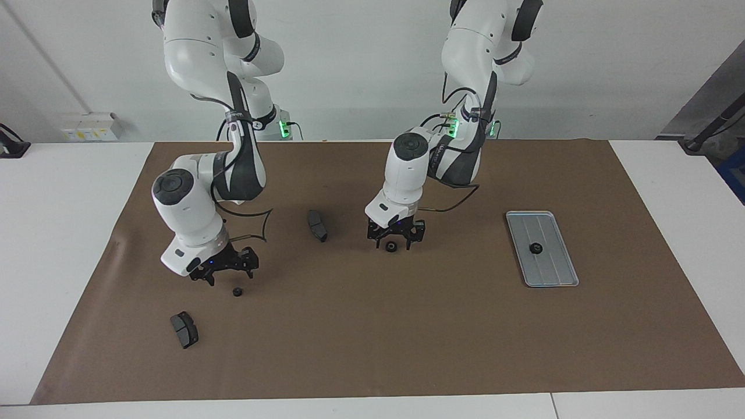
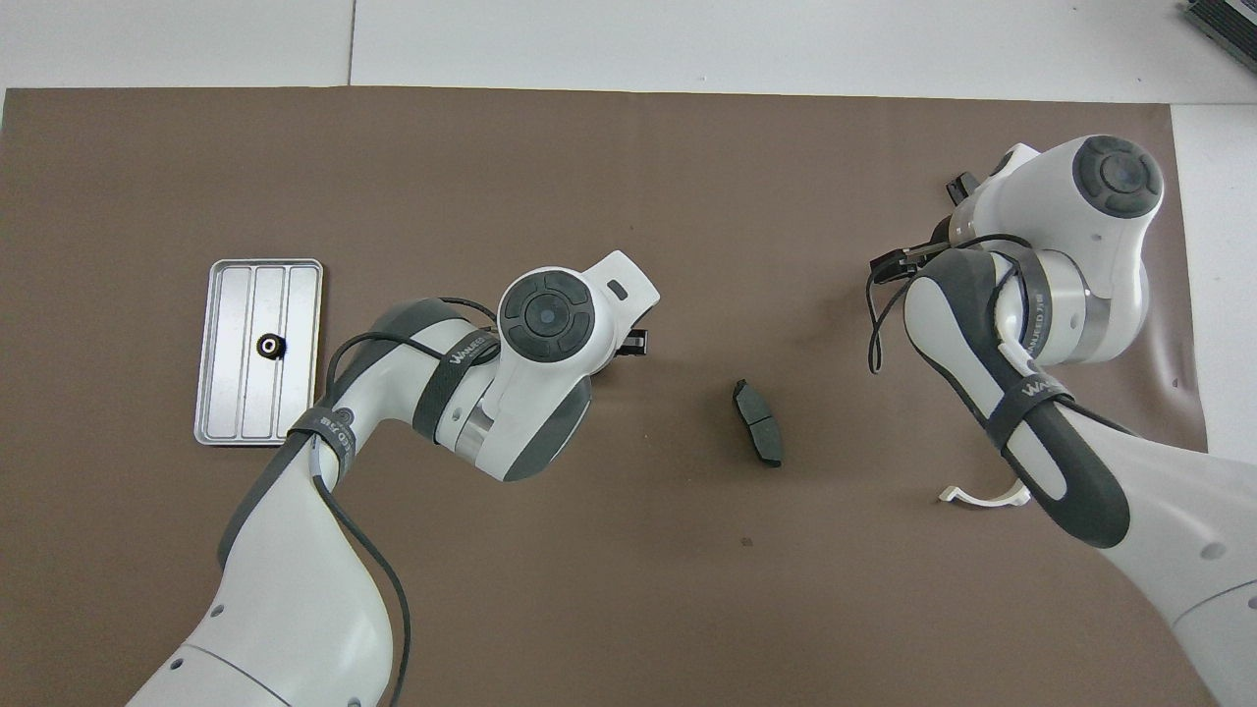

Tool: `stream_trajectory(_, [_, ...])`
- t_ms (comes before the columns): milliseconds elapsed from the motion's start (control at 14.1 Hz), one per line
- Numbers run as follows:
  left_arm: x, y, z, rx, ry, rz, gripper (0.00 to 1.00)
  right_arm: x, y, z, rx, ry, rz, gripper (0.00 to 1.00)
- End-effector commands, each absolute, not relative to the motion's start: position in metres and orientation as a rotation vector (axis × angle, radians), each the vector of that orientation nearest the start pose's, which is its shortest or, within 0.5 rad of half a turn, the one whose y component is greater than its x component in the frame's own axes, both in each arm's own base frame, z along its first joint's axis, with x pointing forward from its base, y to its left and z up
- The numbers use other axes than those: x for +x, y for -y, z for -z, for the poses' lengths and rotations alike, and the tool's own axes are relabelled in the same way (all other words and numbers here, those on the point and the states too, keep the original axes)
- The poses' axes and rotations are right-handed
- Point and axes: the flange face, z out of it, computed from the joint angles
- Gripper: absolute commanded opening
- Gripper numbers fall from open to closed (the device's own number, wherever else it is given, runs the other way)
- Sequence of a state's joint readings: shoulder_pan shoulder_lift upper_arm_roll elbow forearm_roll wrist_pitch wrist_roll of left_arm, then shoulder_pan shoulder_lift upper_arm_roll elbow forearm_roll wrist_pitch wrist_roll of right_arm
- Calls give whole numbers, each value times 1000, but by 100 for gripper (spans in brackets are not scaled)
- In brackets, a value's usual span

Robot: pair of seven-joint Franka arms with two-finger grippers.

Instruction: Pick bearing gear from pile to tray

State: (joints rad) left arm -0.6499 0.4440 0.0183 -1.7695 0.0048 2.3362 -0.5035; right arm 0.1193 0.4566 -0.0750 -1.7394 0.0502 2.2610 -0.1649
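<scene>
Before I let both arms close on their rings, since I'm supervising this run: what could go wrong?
1. The left gripper straddles a small black ring; an off-centre close could flick it away.
2. The right gripper is over its ring, not yet down around it, so it may grasp nothing.
3. A brake pad lies nearby and could get nudged.
</scene>
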Motion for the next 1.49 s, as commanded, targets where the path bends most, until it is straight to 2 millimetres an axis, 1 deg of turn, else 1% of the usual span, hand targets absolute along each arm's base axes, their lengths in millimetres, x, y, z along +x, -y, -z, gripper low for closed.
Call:
stream_trajectory(0, [530, 396, -310, -3149, -232, 148, 79, 677, -35, -314, -3102, 329, 153, 100])
stream_trajectory(71, [529, 396, -309, -3148, -232, 146, 77, 678, -34, -306, -3104, 328, 158, 100])
stream_trajectory(142, [528, 395, -306, -3148, -234, 149, 76, 679, -30, -305, -3106, 325, 160, 100])
stream_trajectory(284, [525, 394, -300, -3153, -241, 163, 72, 678, -30, -304, -3105, 344, 158, 100])
stream_trajectory(426, [526, 394, -299, -3155, -242, 171, 68, 679, -29, -297, -3105, 353, 168, 82])
stream_trajectory(497, [524, 395, -298, -3157, -246, 172, 68, 677, -30, -294, -3104, 356, 163, 75])
stream_trajectory(568, [523, 396, -298, -3156, -249, 170, 66, 675, -30, -290, -3105, 359, 154, 71])
stream_trajectory(710, [523, 396, -296, -3155, -251, 168, 64, 672, -29, -285, -3102, 387, 132, 68])
stream_trajectory(781, [523, 396, -296, -3157, -256, 177, 61, 668, -28, -281, -3099, 408, 121, 64])
stream_trajectory(994, [518, 400, -293, -3155, -275, 173, 55, 668, -29, -282, -3098, 413, 118, 61])
stream_trajectory(1136, [517, 400, -292, -3154, -278, 171, 53, 668, -29, -282, -3099, 411, 123, 49])
stream_trajectory(1207, [517, 401, -288, -3151, -280, 165, 50, 668, -29, -281, -3099, 408, 120, 40])
stream_trajectory(1278, [516, 403, -285, -3148, -287, 162, 48, 669, -29, -282, -3099, 406, 123, 28])
stream_trajectory(1349, [515, 406, -281, -3147, -292, 160, 46, 669, -29, -282, -3100, 397, 130, 13])
stream_trajectory(1420, [515, 407, -277, -3143, -294, 158, 42, 669, -30, -282, -3100, 390, 130, 0])
